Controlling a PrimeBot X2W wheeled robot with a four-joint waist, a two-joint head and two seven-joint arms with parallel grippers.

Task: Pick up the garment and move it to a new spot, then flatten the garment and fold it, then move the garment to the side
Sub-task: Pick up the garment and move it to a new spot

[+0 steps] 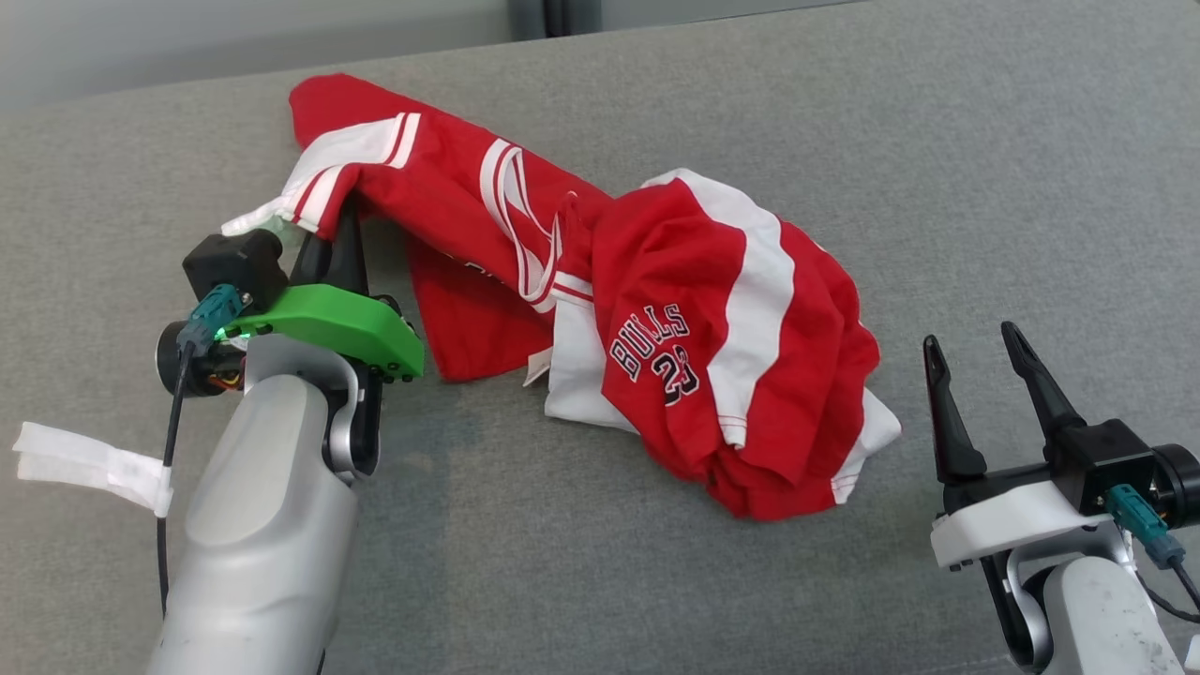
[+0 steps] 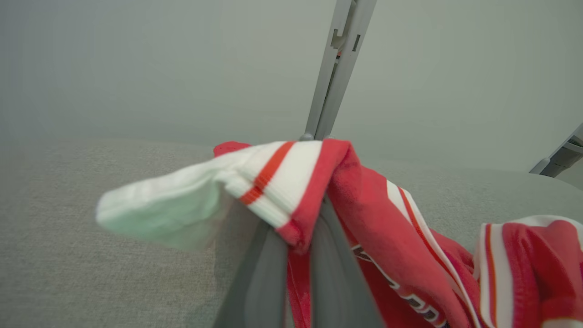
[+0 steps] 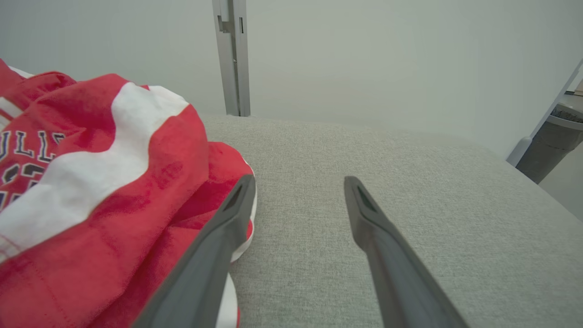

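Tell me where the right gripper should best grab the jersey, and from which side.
Probably the white hem corner jutting from the bunched end of the jersey, approached low from the robot's right. It is a thin loose edge nearest the open right gripper, and opposite the striped trim the left gripper pinches, so lifting both should spread the cloth.

Desk: grey woven fabric top, under the right tool.
Wall: plain pale grey, beyond the desk, ahead of the tool.
Post: grey slotted metal upright, ahead-left of the tool.
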